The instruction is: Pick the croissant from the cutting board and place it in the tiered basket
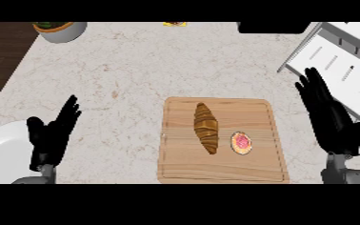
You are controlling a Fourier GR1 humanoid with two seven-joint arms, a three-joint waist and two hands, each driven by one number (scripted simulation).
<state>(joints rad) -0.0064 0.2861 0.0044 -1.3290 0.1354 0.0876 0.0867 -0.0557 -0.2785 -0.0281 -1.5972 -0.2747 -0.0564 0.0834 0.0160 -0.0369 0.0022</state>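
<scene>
Counter (134, 71), tiered basket (330, 47) edge-cropped

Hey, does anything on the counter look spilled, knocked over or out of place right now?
Nothing stands out. The croissant lies flat on the cutting board beside a small round pastry, both intact. The left hand and right hand rest open at the sides.

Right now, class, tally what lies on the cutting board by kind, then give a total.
Croissant: 1
Round pastry with red centre: 1
Total on the cutting board: 2
</scene>
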